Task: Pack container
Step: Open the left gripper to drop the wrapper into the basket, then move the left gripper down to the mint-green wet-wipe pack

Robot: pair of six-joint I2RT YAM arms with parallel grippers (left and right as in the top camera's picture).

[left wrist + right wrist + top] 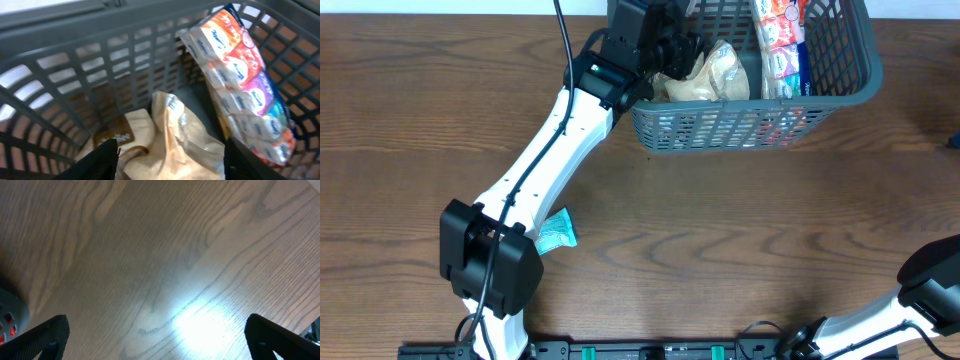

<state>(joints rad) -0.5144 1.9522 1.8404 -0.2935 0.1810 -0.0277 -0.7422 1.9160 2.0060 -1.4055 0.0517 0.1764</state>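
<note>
container point(760, 130) far, holds beige bag point(175, 130), colourful multipack point(245, 85) | left end effector point(170, 155) spread, empty, low over bag to deposit | right end effector point(157, 335) spread, idle | teal packet point(557, 232) near-left, unpacked

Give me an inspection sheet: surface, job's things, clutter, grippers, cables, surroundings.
Surface: wooden table, glare patch in the right wrist view.
Job's things: container at the far edge holds a tan packet and a multicolour pack; teal packet outside, on the table by the left arm's base.
Clutter: nothing seen.
Grippers: left gripper open inside the container above the tan packet; right gripper open over bare wood.
Cables: black cable along the left arm.
Surroundings: black rail along the near edge.
</note>
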